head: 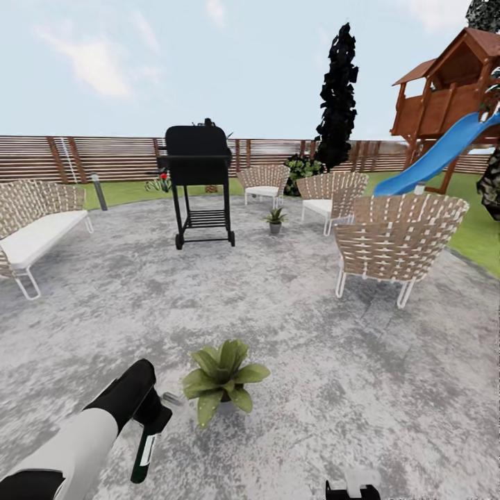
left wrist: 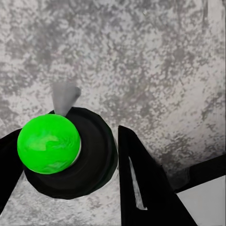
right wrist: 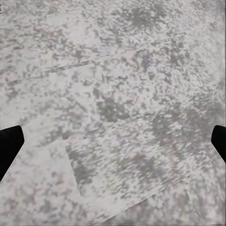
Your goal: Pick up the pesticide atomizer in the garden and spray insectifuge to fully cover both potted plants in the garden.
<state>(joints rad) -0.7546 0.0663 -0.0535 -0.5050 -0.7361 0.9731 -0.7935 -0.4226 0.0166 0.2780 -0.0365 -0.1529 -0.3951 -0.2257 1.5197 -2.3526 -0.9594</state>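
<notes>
My left gripper (head: pixel 150 422) is shut on the pesticide atomizer (head: pixel 144 451), a dark green bottle with a white label hanging bottom-down, its pale grey trigger head (head: pixel 171 399) pointing toward the near potted plant (head: pixel 222 378). That plant sits on the stone patio just right of the bottle. In the left wrist view the atomizer (left wrist: pixel 89 160) shows end-on between the black fingers (left wrist: pixel 141 183). The second potted plant (head: pixel 276 218), in a small grey pot, stands farther back among the chairs. My right gripper (right wrist: pixel 113 143) is open over bare patio and also shows low in the head view (head: pixel 354 486).
A black grill (head: pixel 199 180) stands at the patio's far middle. Woven chairs (head: pixel 392 239) sit to the right and back, a bench (head: pixel 31 222) to the left. A slatted fence (head: pixel 104 158) bounds the lawn; a playhouse slide (head: pixel 437 156) rises at the right.
</notes>
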